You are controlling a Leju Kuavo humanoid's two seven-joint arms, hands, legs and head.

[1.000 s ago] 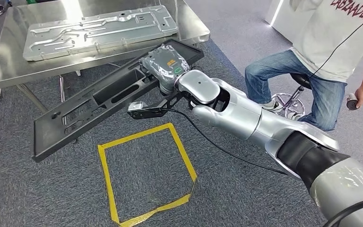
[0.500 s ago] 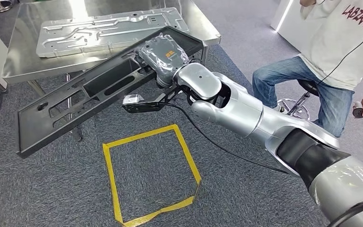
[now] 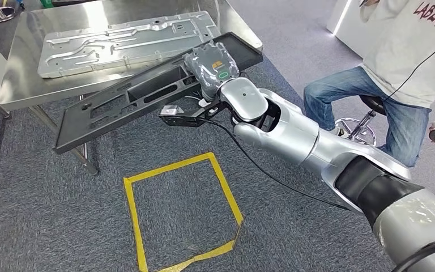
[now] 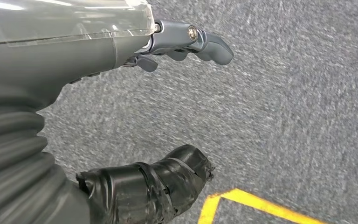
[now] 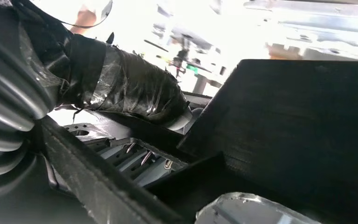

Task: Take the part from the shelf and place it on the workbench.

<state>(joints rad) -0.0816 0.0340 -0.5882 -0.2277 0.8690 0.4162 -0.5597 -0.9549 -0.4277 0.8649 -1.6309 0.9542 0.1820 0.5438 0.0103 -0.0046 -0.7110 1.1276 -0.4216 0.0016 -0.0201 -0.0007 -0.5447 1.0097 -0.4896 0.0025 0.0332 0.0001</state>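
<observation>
- Right hand (image 3: 212,71) gripped the long black part (image 3: 141,96) near one end, fingers wrapped under its rim, the rest of the part reaching out unsupported toward the robot's left.
- Held aloft and tilted, the black part hung over the front edge of the steel workbench (image 3: 17,79); whether its upper end touched the bench could not be told.
- On the workbench lay a stamped metal panel (image 3: 124,42), just beside the part's upper edge.
- Left hand (image 4: 182,44) hung over the carpet with its fingers loosely apart, holding nothing.
- Yellow tape square (image 3: 181,209) marked the floor below; a seated person (image 3: 396,73) was near the robot's right.
- Likely risks: the one-ended grip could let the long part twist or slip, and its free end might catch the bench edge or scrape the metal panel on lowering.
</observation>
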